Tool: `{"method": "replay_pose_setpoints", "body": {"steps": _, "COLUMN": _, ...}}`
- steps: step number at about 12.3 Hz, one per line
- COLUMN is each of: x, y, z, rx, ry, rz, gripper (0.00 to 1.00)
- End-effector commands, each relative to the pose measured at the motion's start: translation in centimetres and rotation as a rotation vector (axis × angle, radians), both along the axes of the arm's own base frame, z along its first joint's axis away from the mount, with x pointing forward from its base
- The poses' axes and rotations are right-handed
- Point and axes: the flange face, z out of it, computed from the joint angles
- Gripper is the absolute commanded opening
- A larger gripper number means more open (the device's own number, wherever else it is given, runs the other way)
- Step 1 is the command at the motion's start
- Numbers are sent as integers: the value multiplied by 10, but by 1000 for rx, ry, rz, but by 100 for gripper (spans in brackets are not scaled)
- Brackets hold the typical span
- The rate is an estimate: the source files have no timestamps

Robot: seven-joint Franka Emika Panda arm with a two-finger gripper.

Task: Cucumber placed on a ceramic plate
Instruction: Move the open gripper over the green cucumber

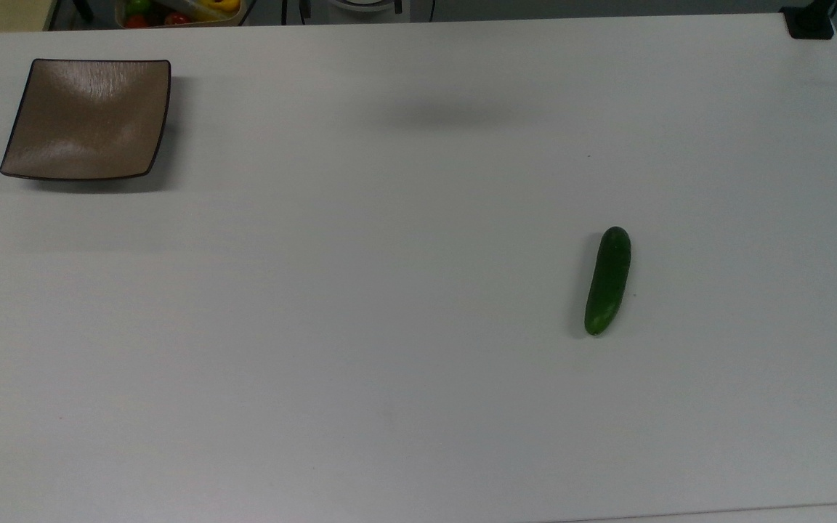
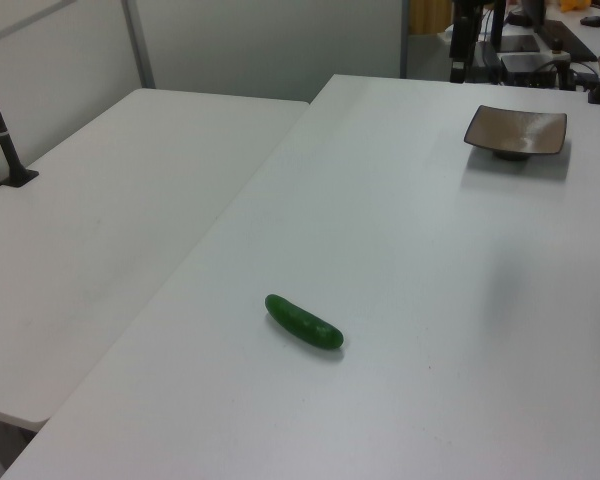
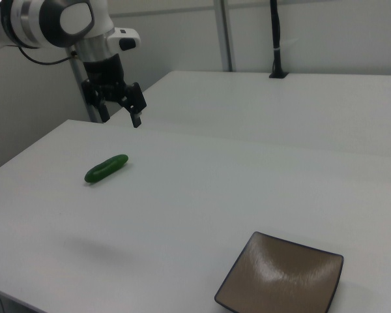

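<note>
- Dark green and smooth, the cucumber (image 1: 608,280) lies flat on the white table (image 1: 389,327), a short rounded log with blunt ends. In the top view I see it right of centre, pointing almost straight up and down the picture.
- Glossy brown-taupe ceramic, the plate (image 1: 88,120) sits bare at the top view's upper left. It is square, with a thin dark rim, upturned corners and a shallow dished middle that catches the light in streaks.
- The cucumber and the plate are well apart, with bare matte tabletop between them; the cucumber is not on the plate.
- In the right view my gripper (image 3: 120,115) hangs in the air above the table's far edge, beyond the cucumber (image 3: 106,168) and touching nothing. Its two black fingers are spread apart and hold nothing.
- The arm (image 3: 58,23) above it is white, rounded shell with dark joints.
- In the left view a second white table (image 2: 110,220) adjoins the first along a straight seam.
</note>
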Motion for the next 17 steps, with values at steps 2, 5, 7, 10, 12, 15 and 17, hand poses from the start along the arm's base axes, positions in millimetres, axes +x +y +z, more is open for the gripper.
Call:
{"method": "replay_pose_setpoints", "body": {"steps": 2, "x": -1, "y": 1, "z": 1, "rx": 0, "ry": -31, "rz": 22, "gripper": 100}}
{"method": "replay_pose_setpoints", "body": {"steps": 5, "x": -1, "y": 1, "z": 1, "rx": 2, "ry": -31, "rz": 16, "gripper": 100}}
{"method": "replay_pose_setpoints", "body": {"steps": 7, "x": -1, "y": 1, "z": 0, "rx": 2, "ry": -26, "rz": 17, "gripper": 100}}
{"method": "replay_pose_setpoints", "body": {"steps": 10, "x": -1, "y": 1, "z": -3, "rx": 2, "ry": -19, "rz": 27, "gripper": 100}}
{"method": "replay_pose_setpoints", "body": {"steps": 12, "x": 3, "y": 6, "z": -10, "rx": 1, "ry": -6, "rz": 19, "gripper": 100}}
{"method": "replay_pose_setpoints", "body": {"steps": 15, "x": 15, "y": 23, "z": -22, "rx": 14, "ry": 1, "rz": -33, "gripper": 100}}
{"method": "replay_pose_setpoints", "body": {"steps": 17, "x": 24, "y": 54, "z": -19, "rx": 29, "ry": -48, "rz": -98, "gripper": 100}}
